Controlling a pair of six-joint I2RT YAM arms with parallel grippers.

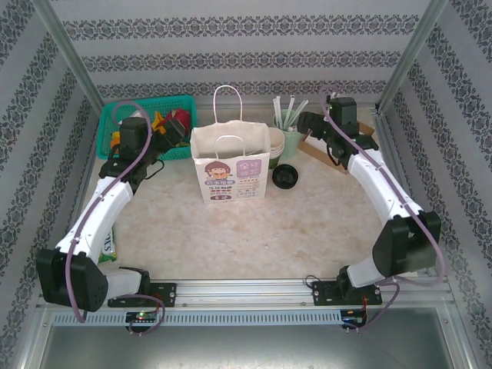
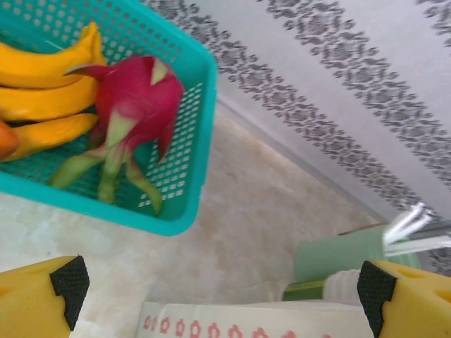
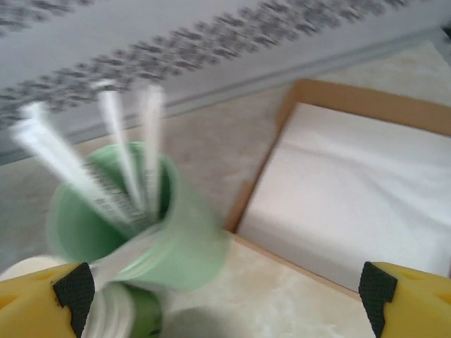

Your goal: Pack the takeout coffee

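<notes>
A round black lid lies on the table just right of the white paper bag (image 1: 231, 165). My left gripper (image 1: 171, 142) hovers between the teal basket and the bag's left side. In the left wrist view it (image 2: 222, 292) is open wide, with the bag's top edge (image 2: 254, 320) below it and nothing between the fingers. My right gripper (image 1: 309, 123) hangs at the back right, behind the lid. In the right wrist view it (image 3: 225, 299) is open and empty, over bare table beside the pale green tumbler (image 3: 151, 236).
A teal basket (image 1: 109, 115) at the back left holds bananas (image 2: 42, 84) and a dragon fruit (image 2: 134, 98). The tumbler of wrapped straws (image 1: 290, 132) and a stack of cream cups (image 1: 275, 143) stand behind the lid. A cardboard box of white napkins (image 3: 352, 197) lies at the back right.
</notes>
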